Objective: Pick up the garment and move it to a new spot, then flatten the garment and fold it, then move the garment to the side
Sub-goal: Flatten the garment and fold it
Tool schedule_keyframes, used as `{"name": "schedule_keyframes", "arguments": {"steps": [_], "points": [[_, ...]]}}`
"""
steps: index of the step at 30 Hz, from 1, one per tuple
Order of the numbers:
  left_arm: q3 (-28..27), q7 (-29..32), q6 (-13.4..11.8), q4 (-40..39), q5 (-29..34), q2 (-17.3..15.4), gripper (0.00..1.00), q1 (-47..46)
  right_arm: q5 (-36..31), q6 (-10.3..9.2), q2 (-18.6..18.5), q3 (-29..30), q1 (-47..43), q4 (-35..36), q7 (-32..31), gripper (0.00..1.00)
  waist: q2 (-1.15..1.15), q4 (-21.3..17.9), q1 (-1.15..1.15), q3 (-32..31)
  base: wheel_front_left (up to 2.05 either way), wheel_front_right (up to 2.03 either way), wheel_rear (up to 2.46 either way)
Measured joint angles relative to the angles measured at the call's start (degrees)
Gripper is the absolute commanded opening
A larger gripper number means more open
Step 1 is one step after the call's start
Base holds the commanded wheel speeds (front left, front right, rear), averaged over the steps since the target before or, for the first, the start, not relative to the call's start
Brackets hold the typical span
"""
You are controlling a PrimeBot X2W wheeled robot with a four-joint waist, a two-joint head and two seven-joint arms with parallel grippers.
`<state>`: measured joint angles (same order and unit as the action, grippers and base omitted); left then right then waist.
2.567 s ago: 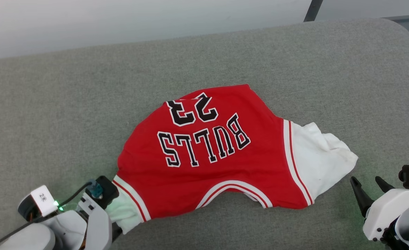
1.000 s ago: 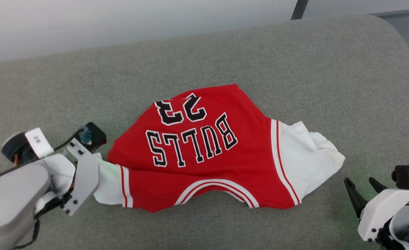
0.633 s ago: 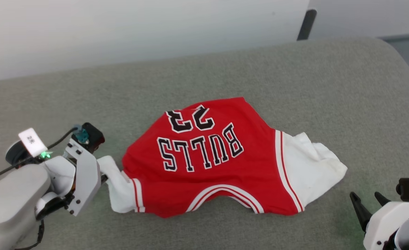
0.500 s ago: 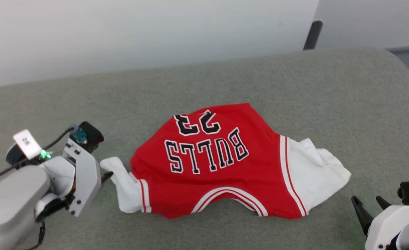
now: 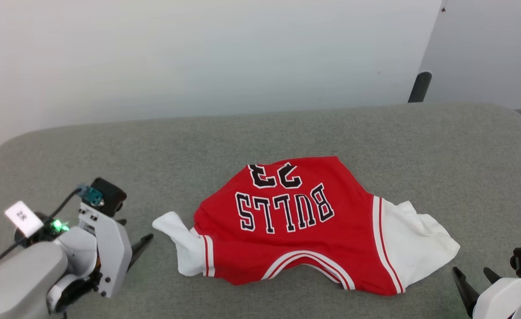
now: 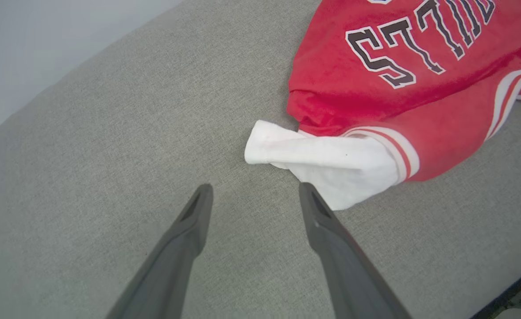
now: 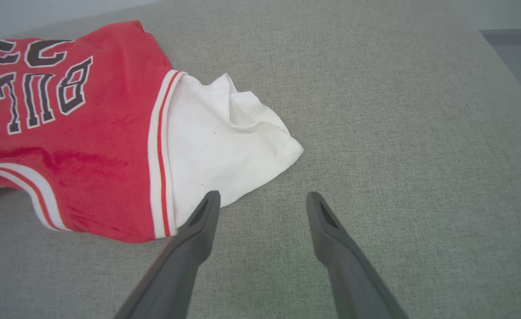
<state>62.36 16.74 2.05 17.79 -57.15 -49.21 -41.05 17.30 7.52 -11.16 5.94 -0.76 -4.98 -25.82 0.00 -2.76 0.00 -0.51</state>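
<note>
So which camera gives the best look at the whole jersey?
The head view: the whole jersey lies in it, both white sleeves and the lettering. The left wrist view catches one bunched sleeve and some letters; the right wrist view shows the other sleeve and part of the red body.

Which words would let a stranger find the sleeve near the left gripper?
On the grey cushion lies a red shirt with black lettering. From its end toward the left gripper a white sleeve sticks out. Unlike the broad, spread sleeve at the other end, it is narrow and bunched.
</note>
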Motion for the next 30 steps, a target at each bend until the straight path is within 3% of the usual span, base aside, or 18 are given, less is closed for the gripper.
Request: {"name": "schedule_keyframes", "arguments": {"steps": [7,14,20,30], "points": [[-0.73,-0.07,-0.52,-0.81,-4.94,0.71,1.0,3.67,0.16,0.0,0.12,0.83,-1.26,1.22,-0.49,1.0,0.0,0.87,0.0,-0.94,0.0,0.0,0.0],[-1.4,5.15,0.36,2.4,-11.1,3.98,1.0,3.86,0.15,0.0,0.02,0.73,-1.07,2.14,-1.18,1.0,0.0,1.03,0.0,-0.1,0.0,0.0,0.0],[-1.36,9.78,1.05,5.99,-13.62,6.71,1.0,1.43,0.16,0.0,-0.36,-0.07,0.11,2.6,-1.42,1.0,0.0,0.11,0.0,1.4,0.0,0.0,0.0],[-2.46,12.24,2.48,10.63,-17.58,9.46,1.0,0.66,0.33,0.0,-0.93,-0.42,1.4,2.3,-1.05,1.0,0.0,-2.39,0.0,4.82,0.0,0.0,0.0]]}}
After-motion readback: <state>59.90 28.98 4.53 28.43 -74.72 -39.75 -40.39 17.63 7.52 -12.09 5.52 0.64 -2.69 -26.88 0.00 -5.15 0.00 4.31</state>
